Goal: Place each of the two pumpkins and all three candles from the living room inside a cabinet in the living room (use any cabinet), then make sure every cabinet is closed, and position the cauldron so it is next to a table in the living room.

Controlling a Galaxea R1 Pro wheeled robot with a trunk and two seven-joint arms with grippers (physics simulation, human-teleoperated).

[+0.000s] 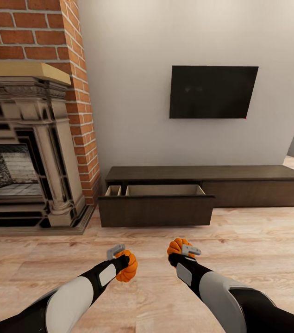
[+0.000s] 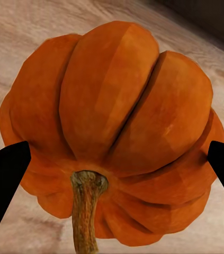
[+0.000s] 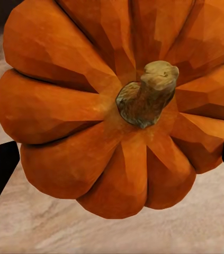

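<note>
Each of my grippers holds an orange ribbed pumpkin above the wood floor. My left gripper is shut on one pumpkin, whose ribs and stem show close up in the left wrist view between the black fingertips. The right gripper is shut on the other pumpkin, seen stem-on in the right wrist view. Ahead stands the long dark-brown cabinet against the wall, its left drawer pulled out, with a pale inside that looks empty. Candles, cauldron and table are out of view.
A brick fireplace with an ornate grey surround fills the left side, right beside the open drawer. A black TV hangs on the white wall above the cabinet. Light plank floor lies between me and the cabinet.
</note>
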